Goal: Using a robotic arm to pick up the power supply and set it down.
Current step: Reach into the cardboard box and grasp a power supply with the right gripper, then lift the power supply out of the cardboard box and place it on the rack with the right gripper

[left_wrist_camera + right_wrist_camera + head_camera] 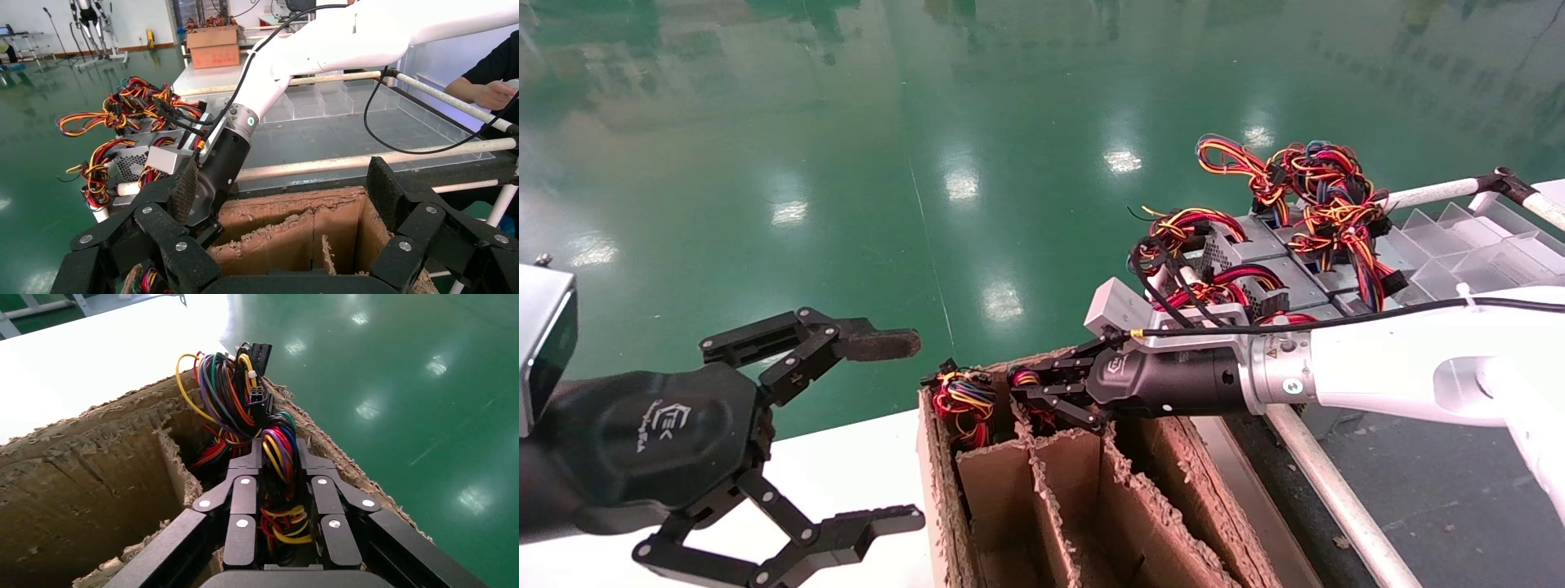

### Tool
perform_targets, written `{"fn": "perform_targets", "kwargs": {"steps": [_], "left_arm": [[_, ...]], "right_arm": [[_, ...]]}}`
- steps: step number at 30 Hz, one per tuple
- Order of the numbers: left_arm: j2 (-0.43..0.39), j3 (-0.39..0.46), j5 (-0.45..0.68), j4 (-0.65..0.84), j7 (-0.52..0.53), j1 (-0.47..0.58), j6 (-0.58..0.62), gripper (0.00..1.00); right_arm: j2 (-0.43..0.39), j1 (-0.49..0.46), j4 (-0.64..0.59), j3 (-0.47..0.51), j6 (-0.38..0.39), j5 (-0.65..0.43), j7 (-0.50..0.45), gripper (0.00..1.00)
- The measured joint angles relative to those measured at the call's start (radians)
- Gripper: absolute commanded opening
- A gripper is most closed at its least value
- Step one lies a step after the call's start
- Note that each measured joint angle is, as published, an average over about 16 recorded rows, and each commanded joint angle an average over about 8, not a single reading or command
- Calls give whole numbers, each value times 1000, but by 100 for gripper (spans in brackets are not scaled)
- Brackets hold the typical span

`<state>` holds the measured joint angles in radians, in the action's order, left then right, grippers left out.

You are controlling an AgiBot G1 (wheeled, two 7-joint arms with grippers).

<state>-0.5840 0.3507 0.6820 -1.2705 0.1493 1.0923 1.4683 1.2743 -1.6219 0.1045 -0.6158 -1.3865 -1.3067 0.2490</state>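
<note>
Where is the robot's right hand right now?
In the head view, the right gripper is at the far end of the cardboard box, its jaws shut on a wire bundle, just below the pile of power supplies.

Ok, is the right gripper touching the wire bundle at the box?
Touching. The right wrist view shows the right gripper closed around the wire bundle, fingers pressed against the wires, inside the cardboard box.

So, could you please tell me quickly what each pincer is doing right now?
Left pincer: open, empty.
Right pincer: closed on the wire bundle.

Head overhead — wrists close, shared carton (pixel 1091 482)
</note>
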Motion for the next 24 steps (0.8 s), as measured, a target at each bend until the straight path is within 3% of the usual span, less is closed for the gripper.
{"fn": "perform_targets", "kwargs": {"steps": [15, 24], "left_arm": [[0, 0, 0, 0, 0, 0, 0, 100], [0, 0, 0, 0, 0, 0, 0, 100]], "right_arm": [[-54, -17, -27, 61, -71, 87, 73, 0], [-132, -102, -13, 122, -144, 176, 64, 0]]}}
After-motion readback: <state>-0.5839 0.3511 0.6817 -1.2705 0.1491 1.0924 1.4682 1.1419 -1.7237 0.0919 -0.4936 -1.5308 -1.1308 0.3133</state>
